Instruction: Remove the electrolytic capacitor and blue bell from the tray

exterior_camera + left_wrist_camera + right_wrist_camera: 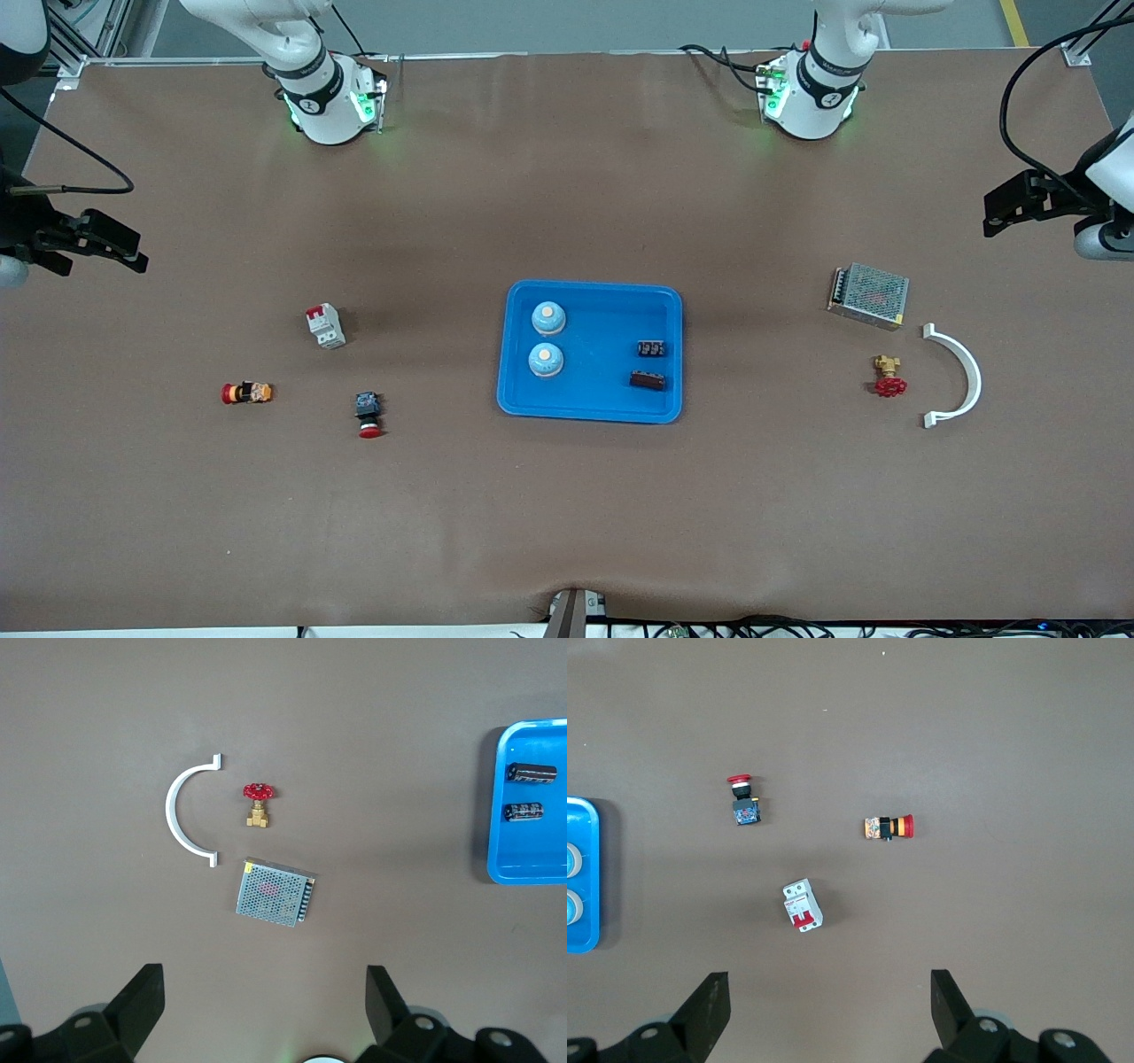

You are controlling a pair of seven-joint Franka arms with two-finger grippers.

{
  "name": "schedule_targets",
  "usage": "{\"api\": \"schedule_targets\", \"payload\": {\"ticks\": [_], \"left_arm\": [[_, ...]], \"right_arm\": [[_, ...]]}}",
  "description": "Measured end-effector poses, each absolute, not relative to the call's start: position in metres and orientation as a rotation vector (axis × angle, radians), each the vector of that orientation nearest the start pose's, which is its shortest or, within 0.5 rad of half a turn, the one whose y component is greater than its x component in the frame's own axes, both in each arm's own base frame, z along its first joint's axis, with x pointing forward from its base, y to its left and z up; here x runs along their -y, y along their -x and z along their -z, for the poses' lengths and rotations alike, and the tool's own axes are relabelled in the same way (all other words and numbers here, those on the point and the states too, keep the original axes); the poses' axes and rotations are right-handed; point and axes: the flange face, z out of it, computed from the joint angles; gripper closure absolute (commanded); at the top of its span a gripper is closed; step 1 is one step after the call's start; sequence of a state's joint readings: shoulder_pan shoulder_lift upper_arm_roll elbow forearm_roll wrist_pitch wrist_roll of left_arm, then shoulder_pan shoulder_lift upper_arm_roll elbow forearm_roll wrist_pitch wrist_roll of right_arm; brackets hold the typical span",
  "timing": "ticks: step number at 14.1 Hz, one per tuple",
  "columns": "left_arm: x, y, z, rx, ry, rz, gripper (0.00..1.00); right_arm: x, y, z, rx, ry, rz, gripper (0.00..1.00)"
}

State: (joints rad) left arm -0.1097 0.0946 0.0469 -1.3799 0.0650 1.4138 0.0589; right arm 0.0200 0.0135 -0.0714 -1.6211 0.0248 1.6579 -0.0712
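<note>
Red push-button [369,415], nearest the camera, lies on the table [567,532] with a small orange-and-red switch [246,392] and a white breaker [325,325], all below the right gripper [93,244].

Tray [588,412]: mid-table, between the two grippers, well apart from both. Contents: two blue bells [548,318] side by side; two dark capacitors [651,349] toward the left arm's end.

Beneath the left gripper [1019,206]: mesh power supply [868,295], red-handled valve [887,375], white curved bracket [957,377].

Risks: duplicate items may invite a wrong pick; the small capacitors could roll or slip from the fingers; the tray rim may obstruct the approach.

Grippers: both raised, fully spread, holding and touching nothing.
</note>
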Motion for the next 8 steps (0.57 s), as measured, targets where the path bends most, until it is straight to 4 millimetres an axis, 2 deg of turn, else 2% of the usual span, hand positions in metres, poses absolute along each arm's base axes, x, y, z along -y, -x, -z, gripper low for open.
{"api": "schedule_targets", "payload": {"ticks": [8], "left_arm": [[0.0310,-0.5665,-0.6487,-0.177,3.092,-0.088,0.00]], "right_arm": [[0.0249,-0.5674,-0.5970,0.032,3.119,0.029,0.00]]}}
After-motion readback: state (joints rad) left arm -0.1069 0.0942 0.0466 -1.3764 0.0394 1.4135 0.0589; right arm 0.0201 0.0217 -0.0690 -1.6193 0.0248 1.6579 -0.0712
